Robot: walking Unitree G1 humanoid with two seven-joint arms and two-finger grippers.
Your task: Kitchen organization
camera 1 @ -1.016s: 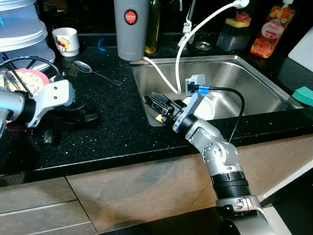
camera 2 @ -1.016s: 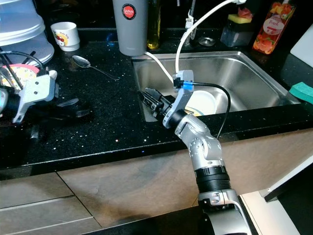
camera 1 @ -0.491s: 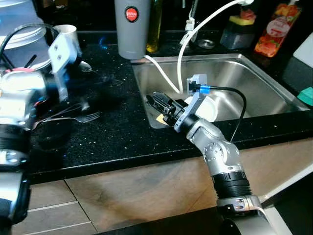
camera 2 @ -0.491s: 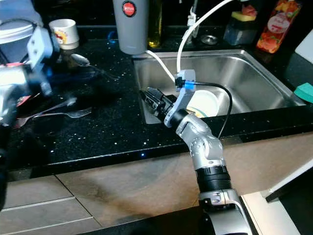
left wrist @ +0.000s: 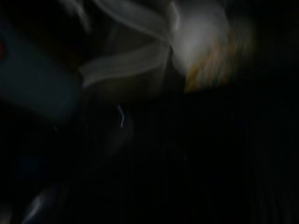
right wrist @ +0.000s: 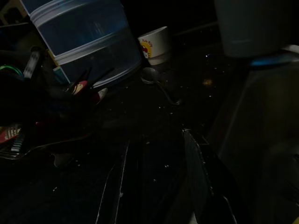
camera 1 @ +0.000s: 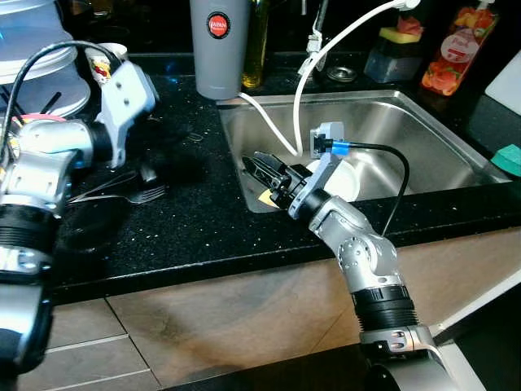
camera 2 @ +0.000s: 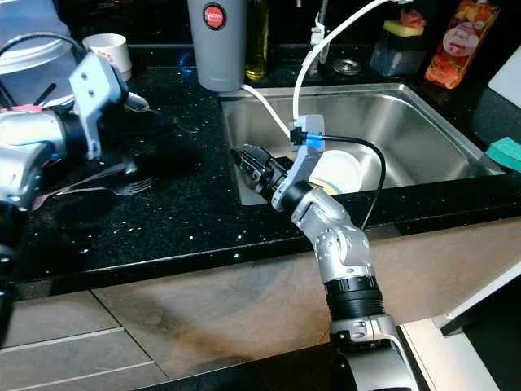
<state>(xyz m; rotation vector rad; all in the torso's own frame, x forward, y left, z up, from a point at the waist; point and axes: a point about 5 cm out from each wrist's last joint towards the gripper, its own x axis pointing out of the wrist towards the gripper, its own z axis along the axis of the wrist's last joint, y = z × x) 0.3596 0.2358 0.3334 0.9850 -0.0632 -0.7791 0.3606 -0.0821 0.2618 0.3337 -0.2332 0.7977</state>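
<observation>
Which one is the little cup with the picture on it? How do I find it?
Start at the tall grey tumbler behind the sink's left corner, then look left along the black counter's back edge. The small white cup there has a red picture.

Right tool [camera 1: 254, 165] at sink [camera 1: 423, 122] edge — fork [camera 1: 130, 195] on counter [camera 1: 195, 220].

The black speckled countertop [camera 1: 187, 220] carries it all, with the steel sink [camera 1: 423, 138] set into it as our landmark. Just left of the sink's back corner stands a grey canister [camera 1: 218, 45], a white printed mug [camera 2: 110, 53] well further left, and a spoon [camera 2: 137, 101] near that mug. Well left of the sink's front lies a fork [camera 1: 130, 195], and a green sponge [camera 1: 506, 157] sits at its right.
</observation>
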